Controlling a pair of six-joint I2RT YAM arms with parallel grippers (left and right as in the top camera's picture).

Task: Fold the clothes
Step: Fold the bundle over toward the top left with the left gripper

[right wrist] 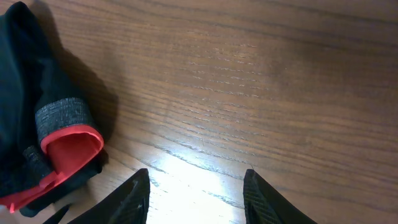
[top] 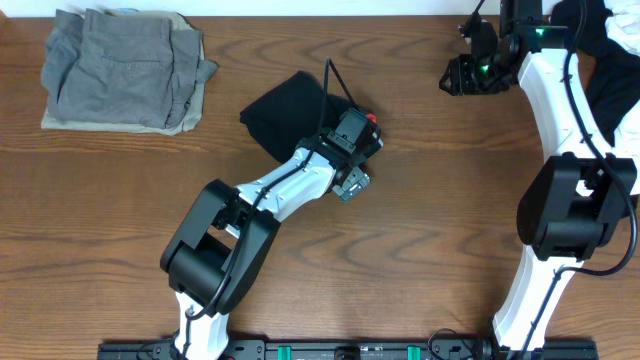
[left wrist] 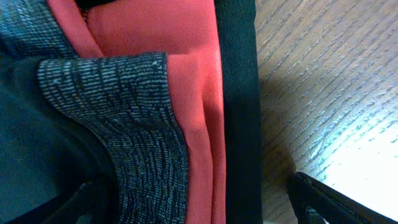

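The black garment (top: 285, 110) lies bunched on the desk (top: 450, 220), a little above the middle of my overhead view. The left fingers (top: 357, 138) are down on its right-hand end, where a spot of red shows beside them. Through the left wrist camera I see the edge trim up close: a heather-grey band (left wrist: 124, 130) lying over coral-red fabric (left wrist: 186, 56), with a black strip (left wrist: 239, 93) running alongside and bare wood to the right. The left fingers (left wrist: 329, 199) stand spread wide, one tip at each lower corner of that view, with the trim lying between them and nothing pinched.

The right fingers (top: 455, 75) hang near the top right of the desk, well apart from the garment. From the right wrist camera they (right wrist: 134, 196) are spread too, with only bare wood between them. At the left of that view sits black cloth with the same grey and red edge (right wrist: 65, 140); I cannot tell whether it is the same piece.

Folded grey clothes (top: 120, 70) sit stacked at the top left corner. More black and white fabric (top: 612, 60) shows at the top right, behind the right arm.
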